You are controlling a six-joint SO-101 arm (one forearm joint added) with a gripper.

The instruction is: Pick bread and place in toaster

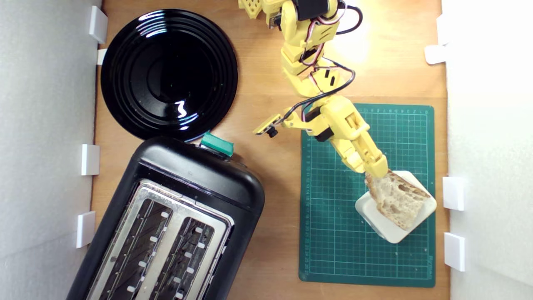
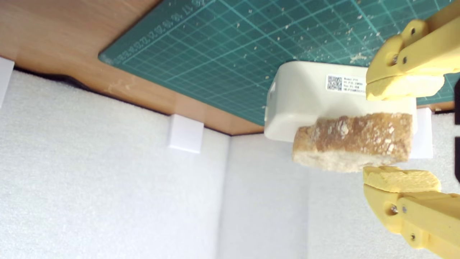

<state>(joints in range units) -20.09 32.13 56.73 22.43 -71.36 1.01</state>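
Yellow arm (image 1: 308,79) w/ black wires. Bread (image 1: 397,198): pale w/ holes, brown crust. White block (image 2: 305,104) under it. Green cutting mat (image 1: 333,233) w/ grid lines. Shiny black plate (image 1: 168,73). Black toaster (image 1: 200,175), silver top, green knob (image 1: 216,145).

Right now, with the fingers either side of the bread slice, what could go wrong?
1. The yellow gripper is open around only the near corner of the crusty, holey bread slice; such an off-centre pinch may let it swing or crumble.
2. The slice lies on the cream rounded block, which could shift as the fingers close.
3. The glossy black toaster sits angled, so slot alignment may miss.
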